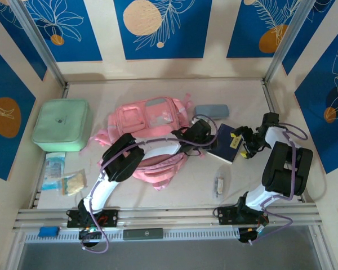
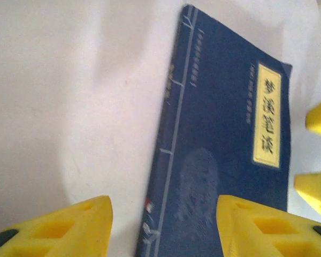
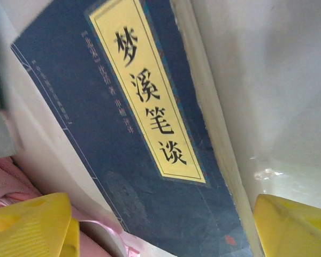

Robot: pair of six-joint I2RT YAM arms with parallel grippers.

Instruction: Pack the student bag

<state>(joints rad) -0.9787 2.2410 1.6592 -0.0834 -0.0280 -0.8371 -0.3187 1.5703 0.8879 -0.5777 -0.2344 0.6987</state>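
Note:
The student bag (image 1: 149, 121), a soft pink backpack, lies flat in the middle of the table. Just right of it lies a dark blue book (image 1: 228, 140) with a yellow title label (image 3: 144, 91). My left arm reaches across the bag, and my left gripper (image 2: 163, 227) hangs open over the book's (image 2: 224, 160) spine edge, one yellow finger (image 2: 69, 227) above bare table and the other above the cover. From the book's other side, my right gripper (image 3: 160, 230) stands open, its fingers (image 3: 294, 225) at the label-side edge of the book (image 3: 123, 160). Neither gripper holds anything.
A mint-green square case (image 1: 62, 125) sits at the left, with snack packets (image 1: 67, 180) in front of it. A grey-blue pouch (image 1: 211, 111) lies behind the book. A small object (image 1: 219, 185) rests near the front. Pink webbing (image 3: 8, 179) lies beside the book.

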